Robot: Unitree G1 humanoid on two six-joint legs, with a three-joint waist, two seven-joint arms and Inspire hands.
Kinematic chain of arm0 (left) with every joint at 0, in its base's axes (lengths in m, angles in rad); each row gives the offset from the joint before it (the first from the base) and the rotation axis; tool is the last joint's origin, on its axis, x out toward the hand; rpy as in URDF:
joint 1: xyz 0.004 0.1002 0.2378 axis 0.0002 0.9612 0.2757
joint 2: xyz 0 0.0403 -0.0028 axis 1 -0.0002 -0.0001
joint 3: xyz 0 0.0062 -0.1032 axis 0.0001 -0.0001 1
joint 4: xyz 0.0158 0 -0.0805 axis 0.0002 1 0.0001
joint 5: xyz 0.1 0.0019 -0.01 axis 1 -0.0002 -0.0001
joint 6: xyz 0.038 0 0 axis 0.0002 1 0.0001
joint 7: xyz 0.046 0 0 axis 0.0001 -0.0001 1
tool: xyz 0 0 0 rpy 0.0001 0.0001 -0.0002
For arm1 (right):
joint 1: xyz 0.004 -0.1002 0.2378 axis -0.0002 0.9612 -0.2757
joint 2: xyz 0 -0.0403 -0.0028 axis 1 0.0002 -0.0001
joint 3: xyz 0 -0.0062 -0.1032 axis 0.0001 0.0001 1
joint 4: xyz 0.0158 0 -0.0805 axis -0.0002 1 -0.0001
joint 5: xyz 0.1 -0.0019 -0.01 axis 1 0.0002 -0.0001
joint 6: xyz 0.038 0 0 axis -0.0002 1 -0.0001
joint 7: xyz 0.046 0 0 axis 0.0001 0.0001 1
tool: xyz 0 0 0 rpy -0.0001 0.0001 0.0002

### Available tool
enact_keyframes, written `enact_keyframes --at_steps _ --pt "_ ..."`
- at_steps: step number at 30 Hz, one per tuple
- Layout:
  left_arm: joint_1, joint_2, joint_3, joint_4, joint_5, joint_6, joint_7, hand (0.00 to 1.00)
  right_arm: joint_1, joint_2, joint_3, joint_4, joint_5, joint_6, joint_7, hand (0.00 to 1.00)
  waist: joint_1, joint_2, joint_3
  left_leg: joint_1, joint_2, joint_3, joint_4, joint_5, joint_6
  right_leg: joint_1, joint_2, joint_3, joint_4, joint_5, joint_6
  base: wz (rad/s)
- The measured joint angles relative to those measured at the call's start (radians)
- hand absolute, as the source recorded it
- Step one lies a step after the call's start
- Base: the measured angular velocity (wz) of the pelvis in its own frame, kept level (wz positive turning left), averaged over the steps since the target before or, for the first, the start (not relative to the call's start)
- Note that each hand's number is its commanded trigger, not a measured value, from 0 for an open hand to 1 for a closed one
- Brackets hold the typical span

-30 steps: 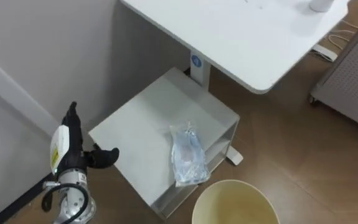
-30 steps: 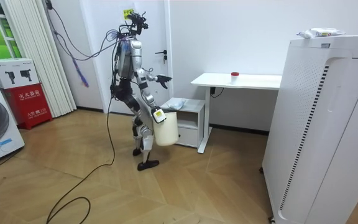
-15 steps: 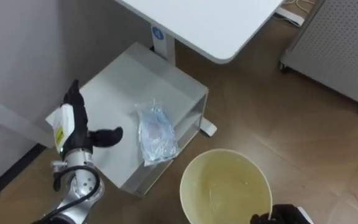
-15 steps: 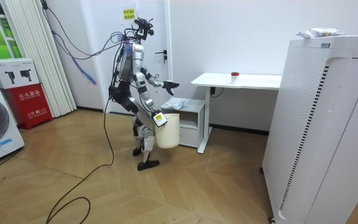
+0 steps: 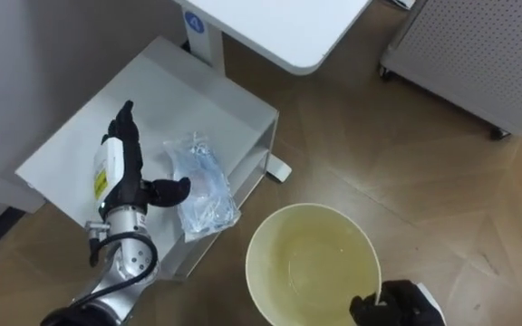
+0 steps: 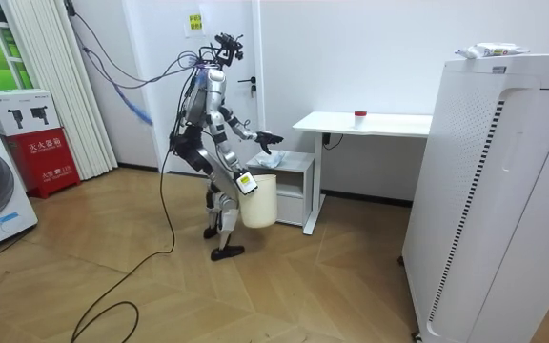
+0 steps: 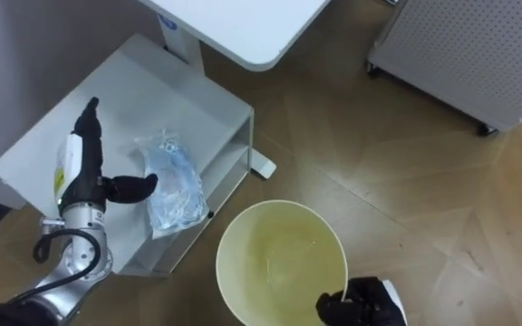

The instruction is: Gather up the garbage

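Left eye view, far left: the left robot hand hovers over the low grey surface. Its fingers are straight and point away from the robot, and its thumb is spread out sideways. It holds nothing.

The thumb points at the garbage, a bag lying just to the right of that hand on the same surface. In this view the thumb tip overlaps the bag's left edge. Whether it touches or sits a little above cannot be told.

The bag's long axis runs from the far side of the surface toward the robot, slanting slightly rightward at the near end. That makes it roughly parallel to the straight fingers. Its near end reaches the front edge of the surface, close to the bucket.

The bag is clear, crumpled plastic with something pale blue inside. It looks flat, limp and wrinkled, and will likely sag and slip when lifted.

Further right and nearer the robot is the cream bucket, open and apparently empty, hanging over the wooden floor. It sits beside and below the surface's front corner.

At the lower right, the right robot hand has dark fingers curled over the bucket's near rim, clamped on it.

The left hand is clearly the nearer one and the only free one. The move probably calls for a short shift rightward and down, closing across the bag's narrow width, then a carry right to the bucket.
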Motion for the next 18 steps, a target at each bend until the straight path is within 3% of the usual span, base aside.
enact_keyframes --at_steps 4,12,18 --pt "-0.005 0.001 -0.022 0.014 0.000 0.000 -0.003 0.00 0.000 0.003 0.013 -0.017 0.000 0.000 0.005 1.00 -0.018 -0.004 0.0012 -0.015 0.000 -0.005 0.009 0.000 -0.001 -0.009 0.000 -0.010 0.003 -0.002 -0.003 0.01" --pt "-0.007 0.027 -0.034 0.065 0.001 0.005 -0.022 0.00 0.002 0.006 0.038 -0.064 0.025 0.005 0.007 1.00 -0.040 -0.033 0.0004 -0.089 0.028 -0.011 0.072 -0.018 0.004 -0.077 0.003 -0.024 0.064 -0.017 -0.012 -0.01" --pt "-0.003 0.032 -0.066 0.099 0.001 0.043 -0.069 0.00 0.000 0.001 0.037 -0.071 0.066 0.013 0.027 1.00 -0.048 -0.037 -0.0004 -0.099 0.026 -0.008 0.085 -0.019 0.006 -0.094 -0.007 -0.021 0.095 -0.027 -0.013 0.02"
